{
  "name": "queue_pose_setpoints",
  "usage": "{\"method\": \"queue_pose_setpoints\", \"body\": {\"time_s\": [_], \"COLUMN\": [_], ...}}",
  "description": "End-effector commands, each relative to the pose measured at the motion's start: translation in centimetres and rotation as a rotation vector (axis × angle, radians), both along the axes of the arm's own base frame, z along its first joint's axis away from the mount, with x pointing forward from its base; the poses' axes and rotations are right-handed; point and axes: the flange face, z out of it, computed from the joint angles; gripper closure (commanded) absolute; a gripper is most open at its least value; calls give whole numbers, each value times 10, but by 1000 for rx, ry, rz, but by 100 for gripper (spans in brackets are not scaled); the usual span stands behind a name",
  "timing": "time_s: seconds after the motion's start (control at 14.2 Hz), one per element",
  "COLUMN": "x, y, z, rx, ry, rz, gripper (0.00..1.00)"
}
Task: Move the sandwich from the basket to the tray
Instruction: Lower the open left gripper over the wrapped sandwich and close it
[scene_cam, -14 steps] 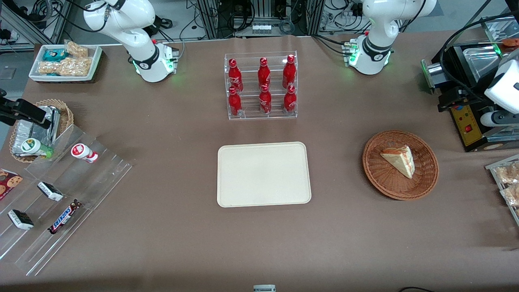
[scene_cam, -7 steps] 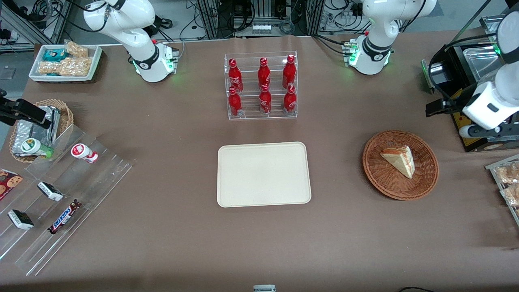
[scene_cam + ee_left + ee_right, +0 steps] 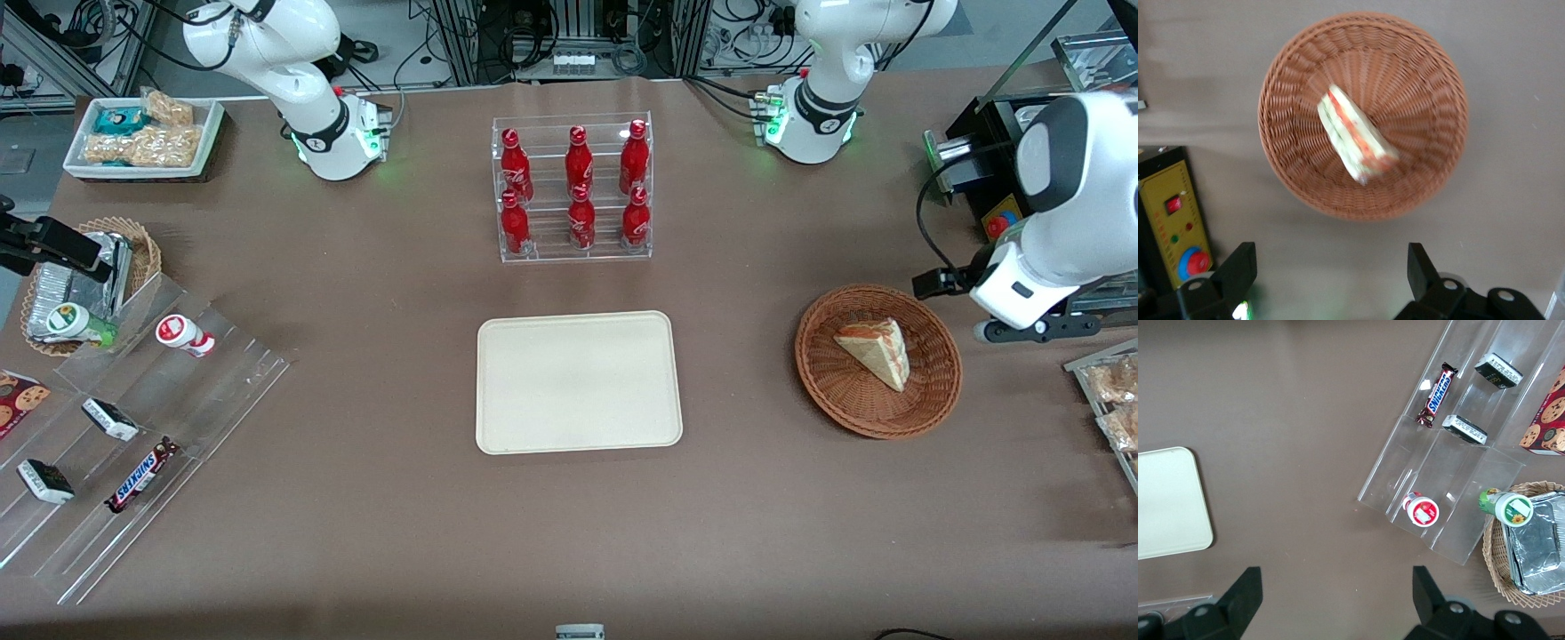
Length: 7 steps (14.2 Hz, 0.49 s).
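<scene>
Above basket (image 3: 1363,119), one sandwich (image 3: 1357,143): open claw (image 3: 1331,273)

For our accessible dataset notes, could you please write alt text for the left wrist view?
A triangular sandwich lies in a round reddish-brown wicker basket on a brown table, seen from directly above. The left arm's end effector hovers open beside the basket, holding nothing, with a yellow control box close by.

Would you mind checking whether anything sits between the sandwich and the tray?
Nothing visible does. The sandwich lies in the basket, with bare table up to the tray. The gripper hovers above the basket, jaws open.
</scene>
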Motion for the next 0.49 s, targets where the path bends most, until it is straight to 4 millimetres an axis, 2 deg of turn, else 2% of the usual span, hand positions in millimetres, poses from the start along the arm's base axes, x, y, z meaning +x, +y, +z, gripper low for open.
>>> {"method": "queue_pose_setpoints", "body": {"time_s": [0.0, 0.21, 0.42], "x": [-18, -27, -25], "y": [17, 17, 15], "z": [-46, -73, -84], "rx": [15, 21, 16], "ry": [-63, -116, -145], "rz": [95, 236, 441], "gripper": [0, 0, 0]}}
